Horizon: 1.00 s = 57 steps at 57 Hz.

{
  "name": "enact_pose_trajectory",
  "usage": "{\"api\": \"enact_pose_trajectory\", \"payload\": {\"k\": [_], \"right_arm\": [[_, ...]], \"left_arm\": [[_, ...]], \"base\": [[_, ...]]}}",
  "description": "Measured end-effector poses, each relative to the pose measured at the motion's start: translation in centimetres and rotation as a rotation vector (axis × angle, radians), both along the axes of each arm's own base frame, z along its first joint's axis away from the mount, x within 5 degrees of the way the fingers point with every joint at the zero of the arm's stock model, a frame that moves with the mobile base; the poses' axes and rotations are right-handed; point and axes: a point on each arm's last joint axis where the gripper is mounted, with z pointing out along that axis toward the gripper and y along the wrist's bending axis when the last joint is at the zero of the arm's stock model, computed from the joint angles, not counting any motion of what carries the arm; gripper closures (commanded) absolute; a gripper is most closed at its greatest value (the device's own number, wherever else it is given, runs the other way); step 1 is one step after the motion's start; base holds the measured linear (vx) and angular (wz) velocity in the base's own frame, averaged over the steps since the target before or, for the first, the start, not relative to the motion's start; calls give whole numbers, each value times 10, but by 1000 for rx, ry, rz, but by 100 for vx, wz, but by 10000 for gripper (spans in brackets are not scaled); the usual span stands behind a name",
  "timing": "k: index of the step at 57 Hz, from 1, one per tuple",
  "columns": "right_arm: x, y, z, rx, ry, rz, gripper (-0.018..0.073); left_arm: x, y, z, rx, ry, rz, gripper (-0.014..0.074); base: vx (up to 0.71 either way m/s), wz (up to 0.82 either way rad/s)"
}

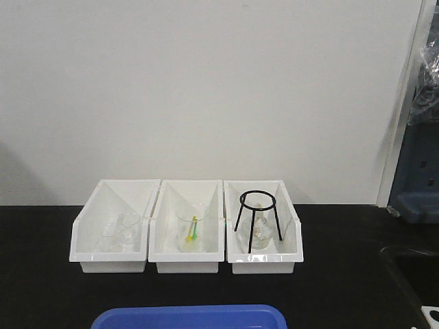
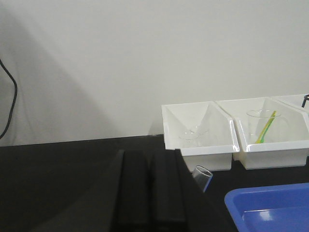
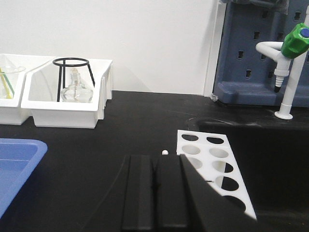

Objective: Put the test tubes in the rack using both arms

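In the left wrist view my left gripper point(image 2: 150, 154) hangs over the black table with its two black fingers pressed together and nothing between them. The open mouth of one clear test tube point(image 2: 203, 176) pokes out from behind its right finger, just in front of the left white bin; the rest of the tube is hidden. The right wrist view shows my right gripper point(image 3: 154, 159) shut and empty. The white rack point(image 3: 212, 164), with round holes, lies just to its right, and a corner of the rack point(image 1: 433, 316) shows in the front view. Neither arm appears in the front view.
Three white bins point(image 1: 186, 264) stand in a row at the back, holding beakers point(image 1: 191, 223) and a black wire tripod point(image 1: 258, 214) over a flask. A blue tray point(image 1: 188, 317) lies at the front edge. A sink basin point(image 3: 270, 140) and a tap point(image 3: 289, 58) are right of the rack. A small white bead point(image 3: 165, 152) lies by the rack.
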Motion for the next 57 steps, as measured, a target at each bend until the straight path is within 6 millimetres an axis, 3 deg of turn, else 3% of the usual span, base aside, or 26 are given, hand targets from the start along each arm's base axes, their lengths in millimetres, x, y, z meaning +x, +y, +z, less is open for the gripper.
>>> {"api": "enact_pose_trajectory", "payload": {"k": [19,29,30,33,38,49,57], "right_arm": [[0,0,1,-1,-16,0,568],[0,0,13,-4,-141,0,568],[-1,0,23,-8,-254,0,568],[-1,0,24,-8,-256,0,568],[-2,0,29,-7,-215,0,568],[-1,0,73,-29,-159,-3,564],[7,-1,90,-48,-123,-5,557]], "left_arm": [[0,0,2,0,-19,-2,601],[-1,-1,8,0,-86,-7,601],[-2,-1,13,0,-141,-12,601],[-3,-1,14,0,-153,-13,601],[-5,-1,26,0,-164,-10,601],[-11,1,76,2,-111,7,593],[3,1,85,4,8,13,580]], "base": [[0,0],[0,0],[0,0],[0,0],[0,0],[0,0],[0,0]]}}
